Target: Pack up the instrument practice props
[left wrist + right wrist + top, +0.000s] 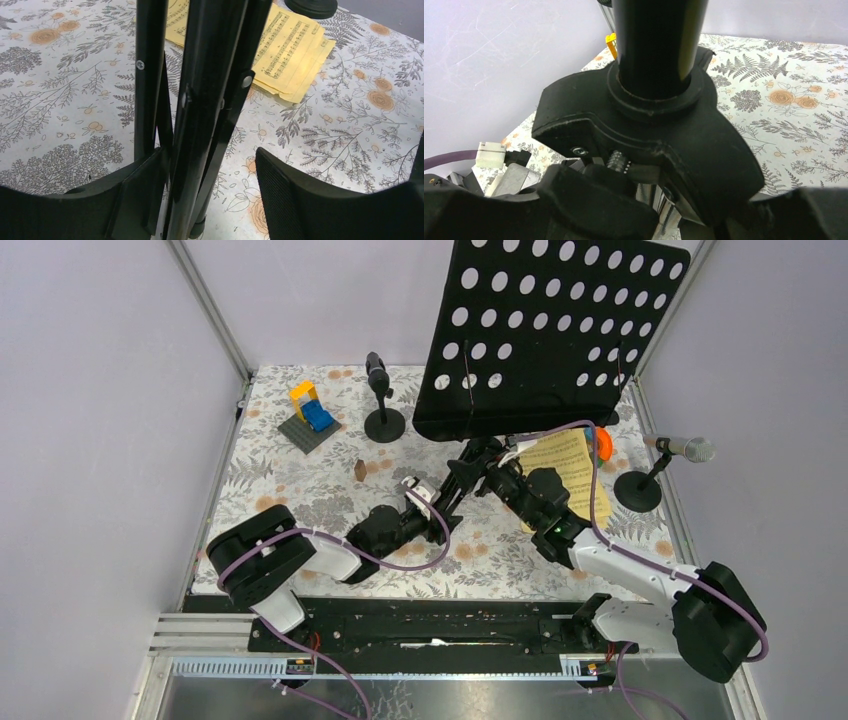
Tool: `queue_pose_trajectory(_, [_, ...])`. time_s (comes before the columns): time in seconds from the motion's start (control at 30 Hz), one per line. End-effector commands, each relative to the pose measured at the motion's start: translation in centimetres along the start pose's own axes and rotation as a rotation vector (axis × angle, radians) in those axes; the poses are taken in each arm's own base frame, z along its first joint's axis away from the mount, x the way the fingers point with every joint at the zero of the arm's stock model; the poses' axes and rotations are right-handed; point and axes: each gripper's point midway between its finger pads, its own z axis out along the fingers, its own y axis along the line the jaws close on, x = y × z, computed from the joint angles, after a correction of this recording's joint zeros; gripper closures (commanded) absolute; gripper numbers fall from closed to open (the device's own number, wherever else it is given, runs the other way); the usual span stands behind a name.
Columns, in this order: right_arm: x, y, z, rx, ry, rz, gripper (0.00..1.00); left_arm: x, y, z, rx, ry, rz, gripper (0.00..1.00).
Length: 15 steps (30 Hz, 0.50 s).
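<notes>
The black perforated music rack (555, 330) is held up at the back right with its tripod legs (200, 100) folded. My left gripper (205, 165) is open around the gathered legs. Its left finger (140, 190) touches them and its right finger (285, 190) is apart. My right gripper (694, 210) is shut on the rack's black hub (649, 125) low on the pole. Yellow sheet-music pages (575, 475) lie beside the legs and also show in the left wrist view (290, 50). A black microphone (377, 372) stands on a disc-based post (385, 426). A silver microphone (688, 448) sits on another post (638, 490).
A yellow-and-blue toy block build (310, 410) stands at the back left. A small orange toy (602, 443) lies by the pages. A small brown piece (360, 470) lies mid-table. Metal frame posts and grey walls bound the flowered table cloth (300, 500).
</notes>
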Motion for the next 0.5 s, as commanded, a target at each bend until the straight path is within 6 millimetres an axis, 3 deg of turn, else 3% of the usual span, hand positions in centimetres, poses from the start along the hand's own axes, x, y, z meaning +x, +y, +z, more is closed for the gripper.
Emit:
queue_pose_trajectory(0.0, [-4.5, 5.7, -0.8, -0.215, -0.068, 0.013, 1.0, -0.8, 1.5, 0.5, -0.071, -0.01, 0.023, 0.38])
queue_pose_trajectory(0.37, [-5.5, 5.2, -1.1, -0.18, -0.063, -0.069, 1.0, -0.8, 1.3, 0.1, -0.057, 0.02, 0.052, 0.83])
queue_pose_trajectory(0.4, [-5.6, 5.1, -1.1, -0.178, -0.063, -0.08, 1.0, -0.9, 1.3, 0.0, -0.058, 0.018, 0.055, 0.81])
queue_pose_trajectory(0.43, [-5.6, 5.1, -1.1, -0.176, -0.058, -0.088, 1.0, -1.0, 1.4, -0.2, -0.06, 0.018, 0.057, 0.72])
queue_pose_trajectory(0.47, [-5.7, 5.1, -1.2, -0.176, -0.057, -0.096, 1.0, -1.0, 1.5, -0.4, -0.07, 0.017, 0.057, 0.54])
